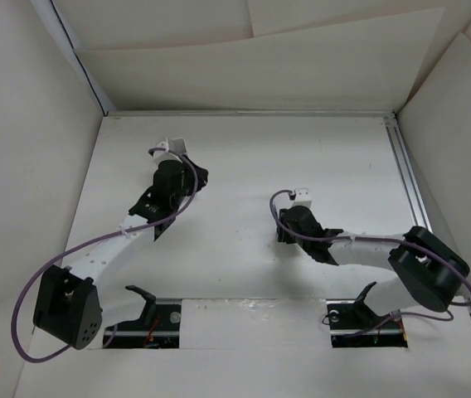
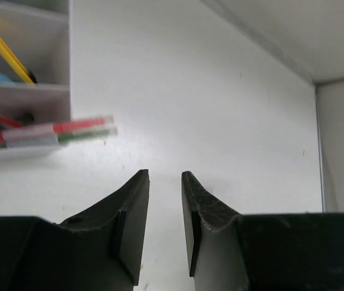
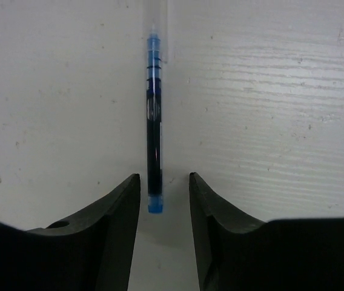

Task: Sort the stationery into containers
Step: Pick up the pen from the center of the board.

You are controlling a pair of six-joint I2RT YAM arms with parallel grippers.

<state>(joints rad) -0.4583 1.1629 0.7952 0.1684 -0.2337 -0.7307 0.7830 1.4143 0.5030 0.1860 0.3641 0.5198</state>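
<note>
Right wrist: closing on just the tail could let the blue pen (image 3: 154,121) pivot or roll away. The right claw (image 3: 165,177) stands open, the pen's near end between its fingers, the rest straight ahead.

Left wrist: a careless sweep might knock the red-green pen (image 2: 69,129) off the white box (image 2: 51,54). Both lie ahead-left of the open, empty left claw (image 2: 165,176).

Top view: no stationery can be made out beneath the arms.

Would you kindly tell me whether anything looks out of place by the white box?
Yes: a red pen and a green pen poke out over the end wall of the box instead of lying inside.
</note>
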